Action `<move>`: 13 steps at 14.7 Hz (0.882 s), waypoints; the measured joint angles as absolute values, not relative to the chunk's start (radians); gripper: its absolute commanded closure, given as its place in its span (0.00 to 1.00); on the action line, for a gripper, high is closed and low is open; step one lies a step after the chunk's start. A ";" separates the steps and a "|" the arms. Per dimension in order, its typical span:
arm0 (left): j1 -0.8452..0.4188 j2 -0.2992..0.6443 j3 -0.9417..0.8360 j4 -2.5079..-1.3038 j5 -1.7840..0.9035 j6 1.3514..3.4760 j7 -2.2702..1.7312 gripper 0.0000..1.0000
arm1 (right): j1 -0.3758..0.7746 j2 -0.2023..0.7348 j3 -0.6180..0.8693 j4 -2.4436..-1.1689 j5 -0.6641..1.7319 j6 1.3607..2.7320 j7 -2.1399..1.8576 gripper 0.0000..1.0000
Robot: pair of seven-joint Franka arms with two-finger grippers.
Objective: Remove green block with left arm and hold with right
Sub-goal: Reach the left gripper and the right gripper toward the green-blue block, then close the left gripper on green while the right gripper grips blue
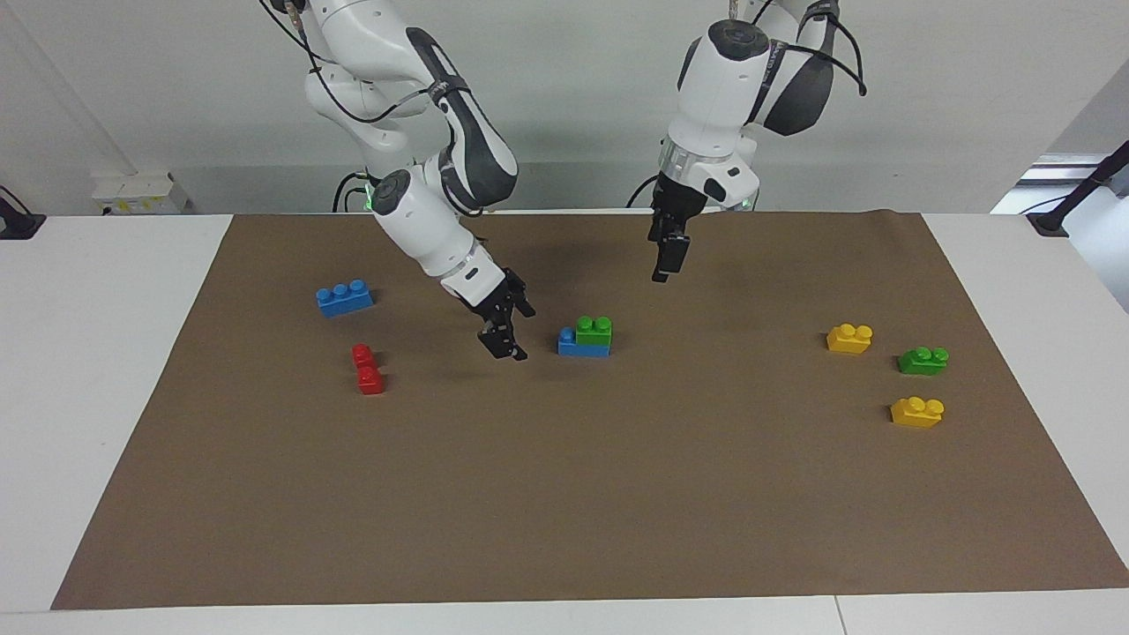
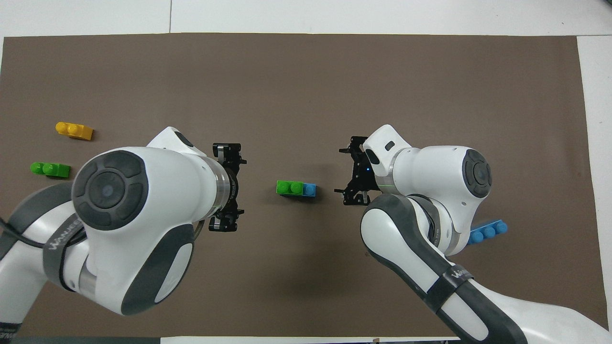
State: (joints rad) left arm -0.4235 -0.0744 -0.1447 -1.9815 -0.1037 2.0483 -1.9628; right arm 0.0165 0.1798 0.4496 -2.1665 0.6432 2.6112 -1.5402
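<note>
The green block [image 1: 594,329] sits on one end of a blue brick [image 1: 578,347] in the middle of the brown mat; it also shows in the overhead view [image 2: 289,187]. My right gripper [image 1: 507,346] is open, tilted and low over the mat, just beside the stack toward the right arm's end, not touching it. It also shows in the overhead view [image 2: 351,174]. My left gripper [image 1: 663,265] hangs above the mat, over a spot beside the stack toward the left arm's end, and holds nothing.
A blue three-stud brick [image 1: 345,298] and a red brick [image 1: 368,370] lie toward the right arm's end. Two yellow bricks [image 1: 849,338] [image 1: 917,412] and another green two-stud brick [image 1: 923,360] lie toward the left arm's end. The brown mat [image 1: 564,511] covers the table.
</note>
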 measured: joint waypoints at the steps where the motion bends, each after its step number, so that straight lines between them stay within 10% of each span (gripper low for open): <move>1: -0.430 -0.056 -0.144 -1.982 -0.104 2.057 -1.984 0.00 | 0.021 0.189 0.452 -2.173 0.647 2.626 -1.559 0.00; 13: -0.476 0.092 -0.143 -1.982 -0.092 2.177 -2.167 0.00 | 0.118 0.242 0.467 -2.212 0.658 2.758 -1.569 0.00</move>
State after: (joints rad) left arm -0.4760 0.0920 -0.1425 -1.9821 -0.0919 2.1770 -2.1675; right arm 0.1183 0.2419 0.4674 -2.2119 0.6584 2.7583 -1.5692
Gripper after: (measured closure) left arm 0.000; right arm 0.000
